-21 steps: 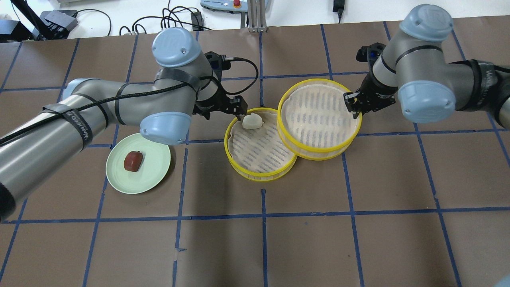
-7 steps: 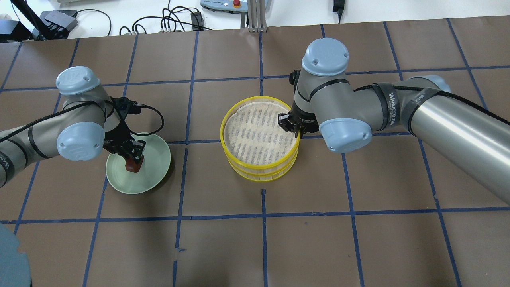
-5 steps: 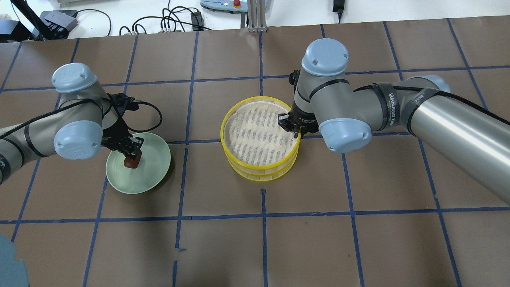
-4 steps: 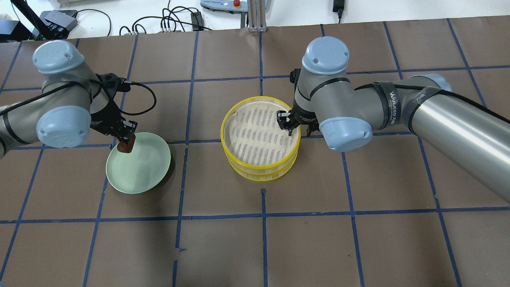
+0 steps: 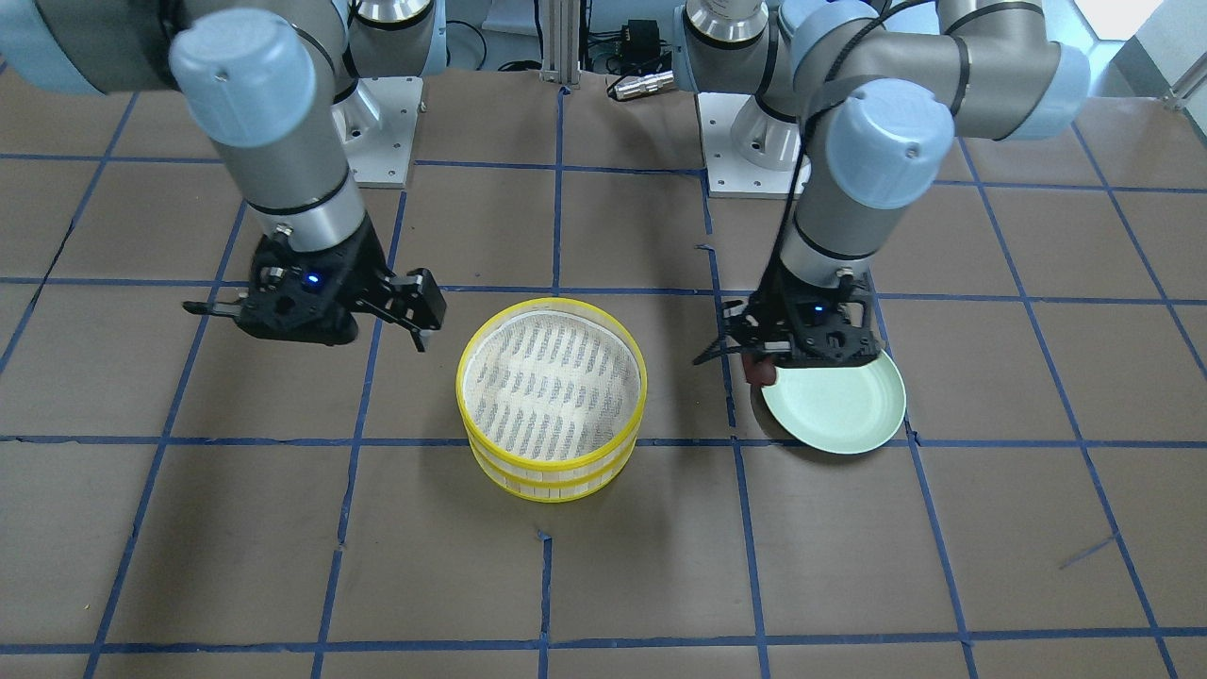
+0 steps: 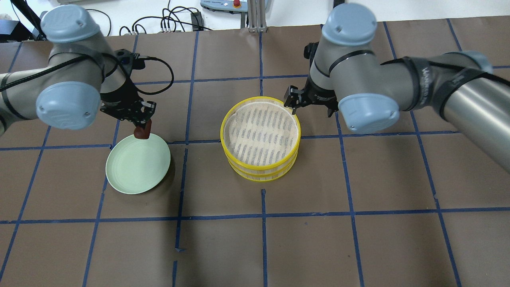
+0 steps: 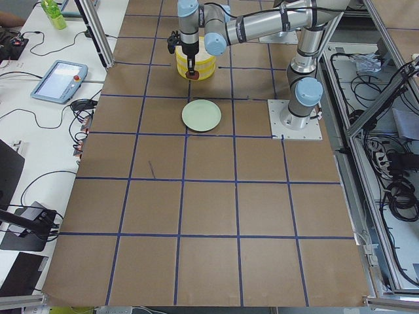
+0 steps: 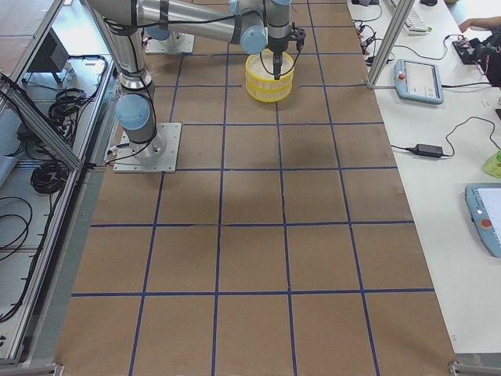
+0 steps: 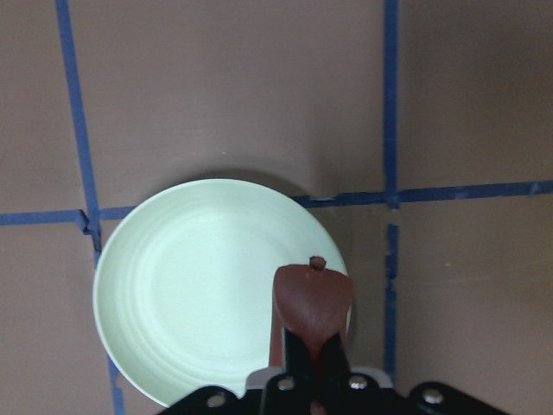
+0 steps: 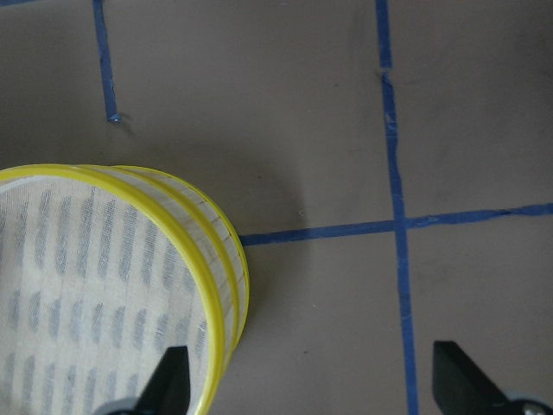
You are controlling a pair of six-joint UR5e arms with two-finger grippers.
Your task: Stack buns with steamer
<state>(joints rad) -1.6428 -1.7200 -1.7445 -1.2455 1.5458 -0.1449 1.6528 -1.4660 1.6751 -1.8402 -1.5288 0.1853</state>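
Note:
My left gripper (image 6: 142, 126) is shut on the reddish-brown bun (image 6: 142, 132) and holds it in the air over the far rim of the pale green plate (image 6: 135, 169). The left wrist view shows the bun (image 9: 313, 303) between the fingers above the plate (image 9: 190, 294). Two yellow-rimmed steamer tiers (image 6: 261, 137) stand stacked at the table's middle. The white bun is hidden; the top tier's mesh floor is bare. My right gripper (image 10: 315, 385) is wide open and empty, above and just beyond the steamer's right rim (image 10: 216, 285).
The empty plate (image 5: 834, 405) lies to the left of the steamer (image 5: 552, 405), about a tile apart. Brown table with blue tape lines. Cables and a control pendant (image 6: 235, 4) lie beyond the far edge.
My left gripper took the reddish-brown bun off the plate and raised it toward the steamer side. My right gripper set the top tier on the lower one, let go and drew back.

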